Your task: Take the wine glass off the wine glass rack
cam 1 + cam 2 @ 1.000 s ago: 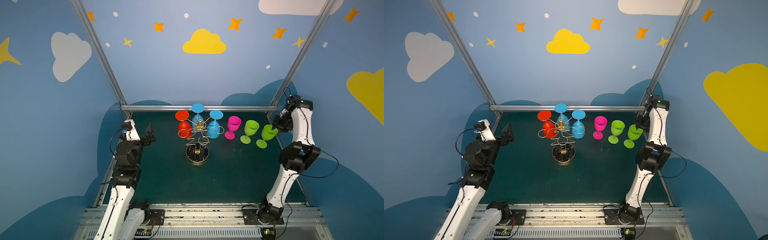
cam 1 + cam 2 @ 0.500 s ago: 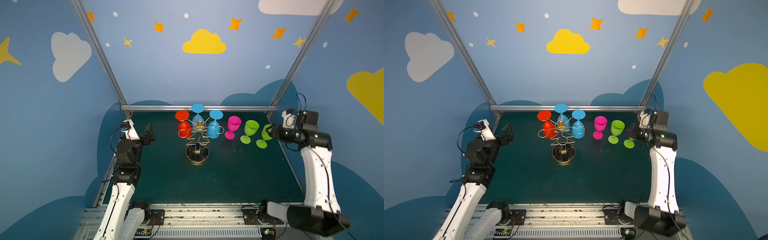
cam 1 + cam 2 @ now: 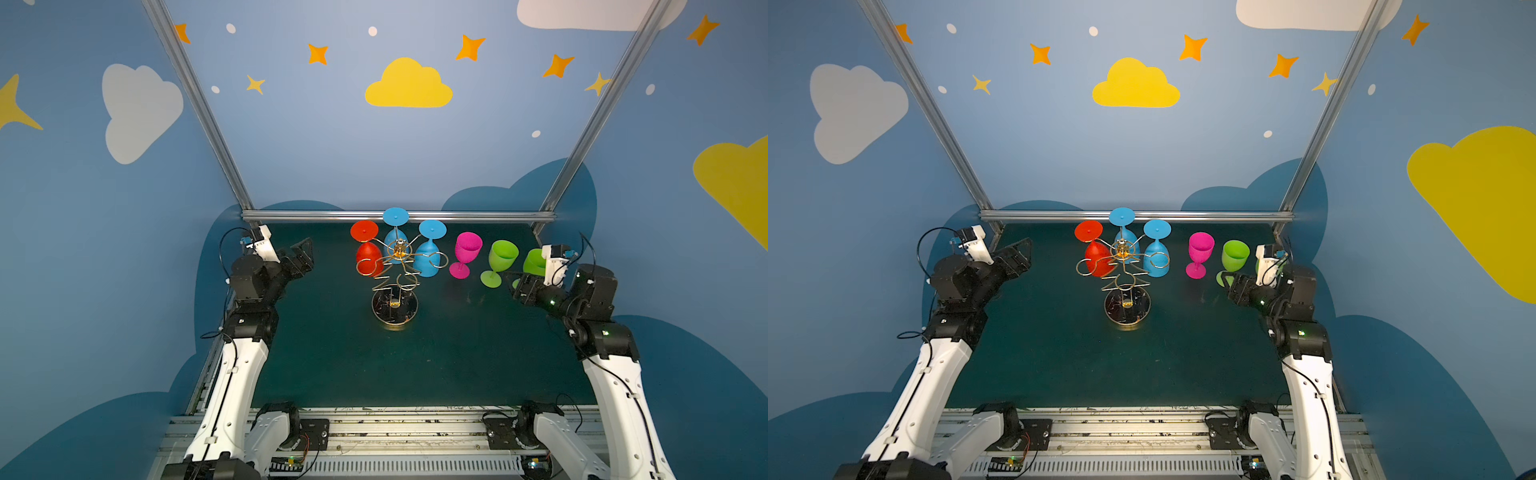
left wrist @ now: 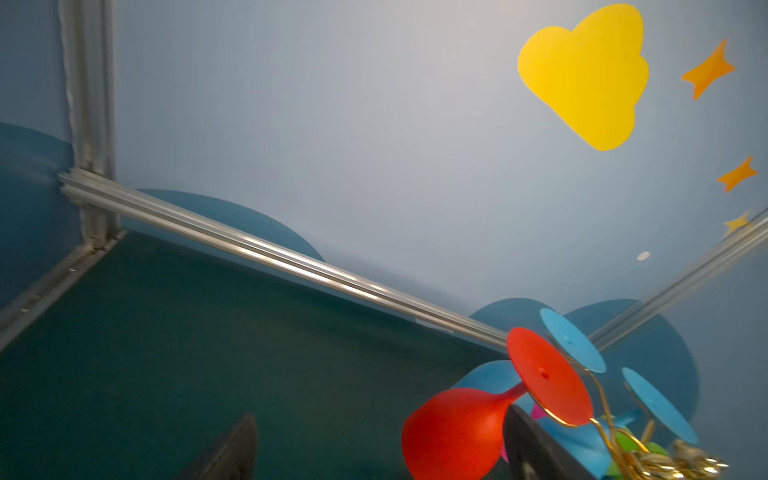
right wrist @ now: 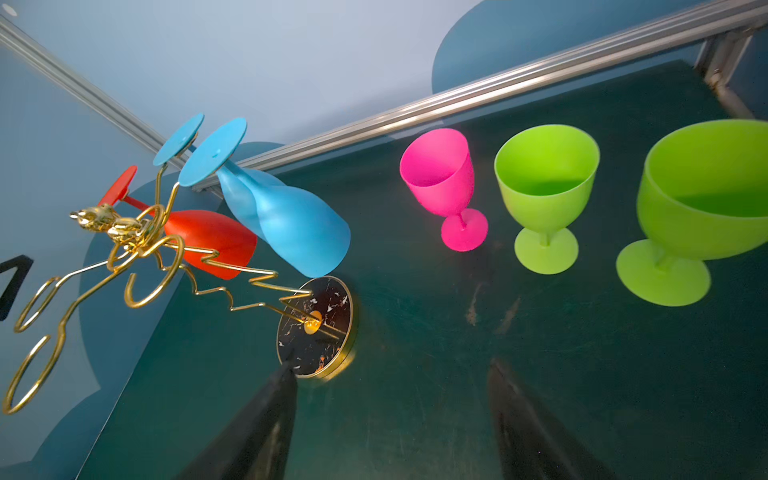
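Green tabletop (image 3: 332, 353): your right end effector (image 5: 392, 374) has withdrawn, parted and empty, from the outer green glass (image 5: 702, 208); left end effector (image 3: 305, 255) likewise parted; the red wine glass (image 3: 368, 258) still hangs on the wine glass rack (image 3: 395, 272)

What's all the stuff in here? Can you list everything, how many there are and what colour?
wine glass rack: 1, gold wire with a dark round base, middle of the table
red glass: 1, red, hanging upside down on the rack
blue glasses: 2, blue, hanging upside down on the rack
pink glass: 1, pink, upright, right of the rack
green glasses: 2, green, upright, right of the pink one
table: 1, dark green, under everything
left gripper: 1, black, open, empty, left side
right gripper: 1, black, open, empty, near the green glasses
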Available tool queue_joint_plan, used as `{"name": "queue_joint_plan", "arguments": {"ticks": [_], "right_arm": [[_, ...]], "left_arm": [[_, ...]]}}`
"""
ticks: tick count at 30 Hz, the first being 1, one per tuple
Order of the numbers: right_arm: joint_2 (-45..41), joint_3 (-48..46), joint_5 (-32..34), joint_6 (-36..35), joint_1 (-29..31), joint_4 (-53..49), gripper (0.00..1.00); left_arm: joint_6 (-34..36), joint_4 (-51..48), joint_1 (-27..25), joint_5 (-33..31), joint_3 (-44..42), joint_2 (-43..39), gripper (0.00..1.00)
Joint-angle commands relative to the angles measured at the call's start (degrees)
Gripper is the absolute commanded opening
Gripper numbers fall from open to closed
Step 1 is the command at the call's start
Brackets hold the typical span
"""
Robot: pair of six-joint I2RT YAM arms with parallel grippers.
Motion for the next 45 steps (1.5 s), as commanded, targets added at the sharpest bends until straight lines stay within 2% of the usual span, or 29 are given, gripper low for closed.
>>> {"name": "queue_joint_plan", "arguments": {"ticks": [1,7,12,17,23,30,40,45], "right_arm": [[-1.8,-1.6,-2.1,1.0,2.2,6.6,0.73],[-3.6,-4.3,-1.3,1.4,4.6,7.0,0.73],[-4.5,-7.0,-0.4,0.7,5.2,7.2,0.73],[-6.5,-9.3,-0.2,2.0,5.7,8.2,0.73],[-8.0,-10.2,0.4,2.0,5.8,7.1,0.74],[-8.3,-9.6,0.4,1.8,5.8,6.3,0.74],[-7.9,-9.8,0.2,2.2,5.9,6.7,0.74],[-7.7,-9.4,-0.1,2.2,6.1,6.4,0.74]], "left_arm": [[-6.4,-2.2,1.8,13.2,3.5,2.4,0.88],[-11.0,-1.8,2.9,29.7,10.1,10.7,0.82],[-15.2,4.2,2.4,37.2,13.0,16.5,0.79],[-11.8,-2.3,-0.5,34.9,18.2,20.5,0.78],[-8.8,-5.6,-4.1,30.0,20.8,23.9,0.75],[-9.1,-4.6,-5.8,27.2,21.6,26.9,0.7],[-8.3,-4.5,-8.2,26.5,24.1,29.8,0.68],[-7.6,-5.9,-8.9,26.1,26.0,31.7,0.63]]}}
